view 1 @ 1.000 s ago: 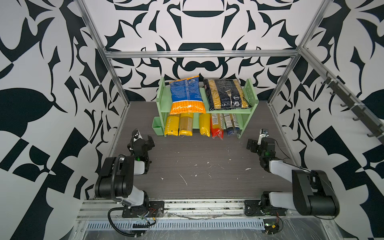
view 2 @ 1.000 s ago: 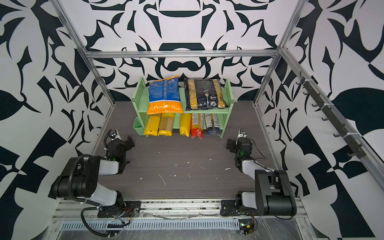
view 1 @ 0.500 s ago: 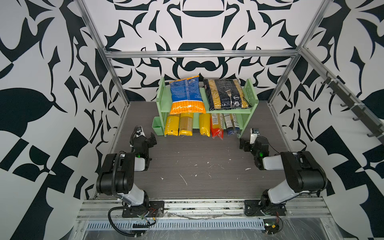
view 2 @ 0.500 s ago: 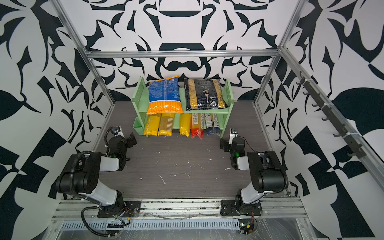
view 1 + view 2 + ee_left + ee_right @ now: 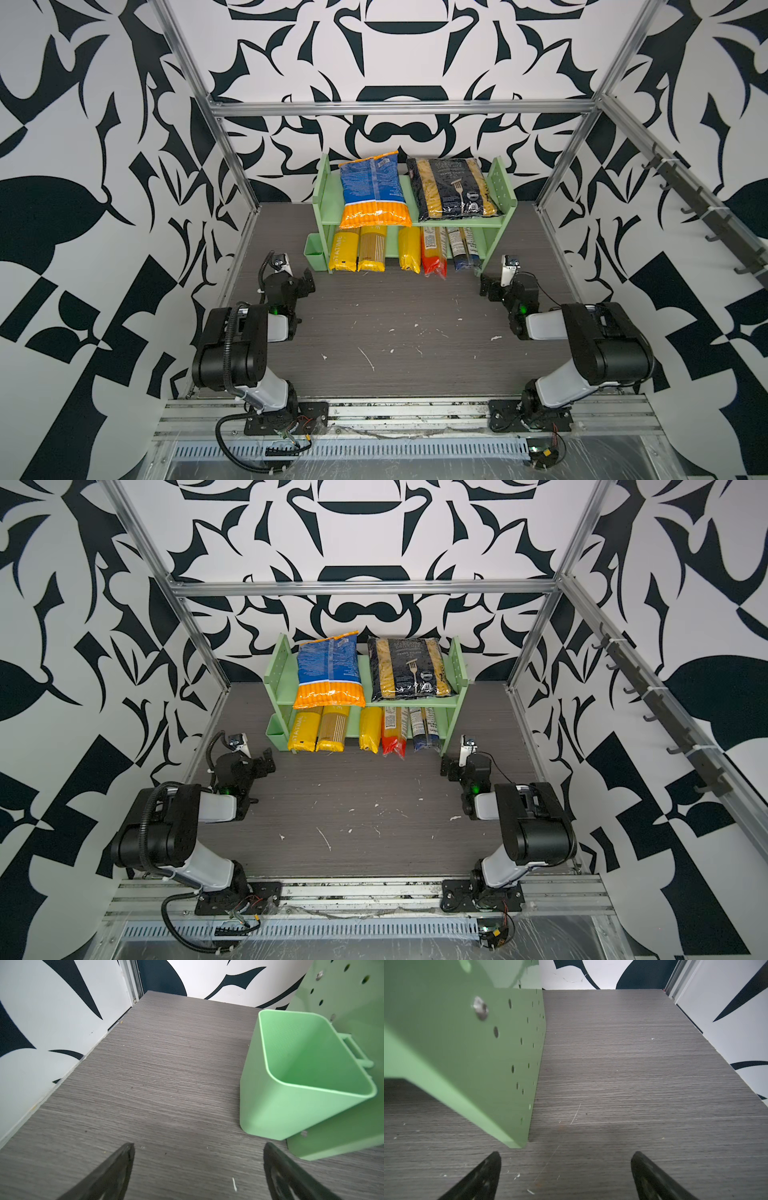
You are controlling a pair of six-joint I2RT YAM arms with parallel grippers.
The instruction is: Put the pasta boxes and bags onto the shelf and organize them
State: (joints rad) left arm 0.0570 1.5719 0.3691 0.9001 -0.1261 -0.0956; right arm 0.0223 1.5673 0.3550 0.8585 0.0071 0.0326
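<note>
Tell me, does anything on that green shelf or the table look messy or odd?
Mostly tidy. The blue-orange bag overhangs the top tier of the shelf, drooping over the spaghetti packs below, and pale crumbs litter the table.

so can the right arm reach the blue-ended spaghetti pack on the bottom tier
probably yes: the right end effector sits open and empty by the shelf's front corner, and the blue-ended spaghetti pack pokes out the open front; only the side panel needs rounding
</note>
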